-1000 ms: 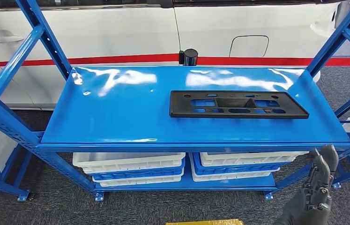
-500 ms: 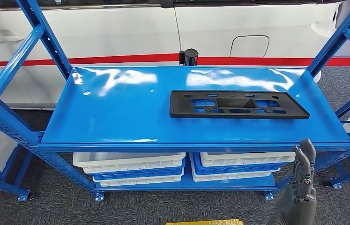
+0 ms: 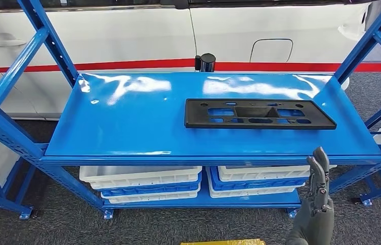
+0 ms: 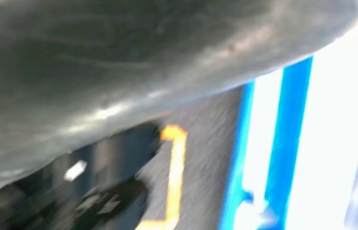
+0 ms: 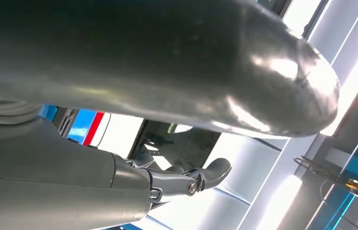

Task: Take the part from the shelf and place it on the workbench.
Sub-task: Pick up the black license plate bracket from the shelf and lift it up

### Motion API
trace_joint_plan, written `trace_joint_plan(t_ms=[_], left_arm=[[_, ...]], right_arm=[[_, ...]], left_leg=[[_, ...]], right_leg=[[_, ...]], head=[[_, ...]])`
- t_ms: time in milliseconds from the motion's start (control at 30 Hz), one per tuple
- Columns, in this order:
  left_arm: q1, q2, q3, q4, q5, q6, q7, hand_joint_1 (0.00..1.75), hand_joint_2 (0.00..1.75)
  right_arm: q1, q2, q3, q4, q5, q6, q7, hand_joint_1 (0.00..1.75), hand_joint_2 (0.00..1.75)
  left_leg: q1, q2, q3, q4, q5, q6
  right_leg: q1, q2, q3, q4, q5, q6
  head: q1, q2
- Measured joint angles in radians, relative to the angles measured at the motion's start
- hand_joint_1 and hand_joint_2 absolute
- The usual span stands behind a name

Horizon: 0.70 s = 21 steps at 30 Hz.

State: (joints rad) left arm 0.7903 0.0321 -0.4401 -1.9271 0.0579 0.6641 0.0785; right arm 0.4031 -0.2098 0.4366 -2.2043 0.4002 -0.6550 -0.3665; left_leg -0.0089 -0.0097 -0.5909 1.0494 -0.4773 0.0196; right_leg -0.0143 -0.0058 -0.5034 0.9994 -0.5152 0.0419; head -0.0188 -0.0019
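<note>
Leftward and higher than a second ago, my right hand [image 3: 316,204] rises below the shelf [image 3: 127,138] edge, fingers straight, holding nothing; the part [image 3: 258,113] lies flat above. Right wrist: fingers [image 5: 205,175] extended. I should clear the lip, then reach its near edge.

Right robot hand [image 3: 316,196] raised upright, fingers extended, empty.

Blue shelf [image 3: 127,122], glossy top deck. Black part [image 3: 258,114] lies flat on it, right of centre. Lower deck holds stacked white and blue bins [image 3: 142,182], two side-by-side stacks.
</note>
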Motion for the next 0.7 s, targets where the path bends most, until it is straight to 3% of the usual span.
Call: trace_joint_plan(t_ms=[67,133,200,300,400,567,700], left_arm=[[-0.092,-0.061,0.106,0.167,-0.021,-0.106,-0.18,0.0,0.0],[-0.173,-0.128,0.244,0.326,-0.125,-0.244,-0.447,0.0,0.0],[-0.209,-0.191,0.358,0.368,-0.281,-0.339,-0.616,0.0,0.0],[-0.211,-0.269,0.461,0.302,-0.425,-0.419,-0.571,0.0,0.0],[-0.207,-0.315,0.507,0.231,-0.461,-0.433,-0.544,0.0,0.0],[-0.201,-0.349,0.518,0.138,-0.487,-0.443,-0.565,0.0,0.0],[-0.197,-0.349,0.507,0.098,-0.49,-0.422,-0.589,0.0,0.0]], right_arm=[[0.007,-0.007,-0.004,-0.003,-0.017,-0.012,-0.012,0.0,0.0],[0.018,-0.016,-0.013,-0.014,-0.018,-0.022,-0.013,0.0,0.0],[0.031,-0.018,-0.022,-0.025,0.0,-0.026,-0.003,0.0,0.0],[0.052,-0.02,-0.029,-0.036,0.013,-0.029,0.001,0.0,0.0],[0.051,-0.02,-0.033,-0.04,0.012,-0.029,0.012,0.0,0.0],[0.056,-0.02,-0.035,-0.041,0.018,-0.03,0.013,0.0,0.0],[0.06,-0.02,-0.036,-0.041,0.012,-0.03,0.005,0.0,0.0]], left_leg=[[0.0,-0.001,0.0,0.0,0.001,0.001],[0.0,-0.001,0.0,0.0,0.001,0.001],[-0.001,0.001,0.0,0.0,0.001,0.002],[-0.001,0.001,0.0,0.0,0.0,0.002],[-0.002,0.001,-0.001,0.0,0.0,0.003],[-0.002,0.0,-0.001,0.0,0.0,0.003],[-0.002,0.0,-0.001,0.0,0.0,0.003]], right_leg=[[0.0,-0.002,0.001,0.0,0.0,0.0],[0.0,-0.002,0.001,0.0,0.0,0.0],[0.0,-0.001,0.001,0.0,0.001,0.001],[-0.001,0.0,0.0,0.0,0.001,0.001],[-0.002,0.0,-0.001,0.0,0.0,0.001],[-0.002,-0.001,0.0,0.0,0.0,0.001],[-0.001,-0.001,0.0,0.0,0.0,0.001]], head=[[0.0,0.0],[0.0,0.0],[0.0,0.0],[0.001,0.0],[0.0,0.0],[0.0,0.0],[0.0,0.0]])
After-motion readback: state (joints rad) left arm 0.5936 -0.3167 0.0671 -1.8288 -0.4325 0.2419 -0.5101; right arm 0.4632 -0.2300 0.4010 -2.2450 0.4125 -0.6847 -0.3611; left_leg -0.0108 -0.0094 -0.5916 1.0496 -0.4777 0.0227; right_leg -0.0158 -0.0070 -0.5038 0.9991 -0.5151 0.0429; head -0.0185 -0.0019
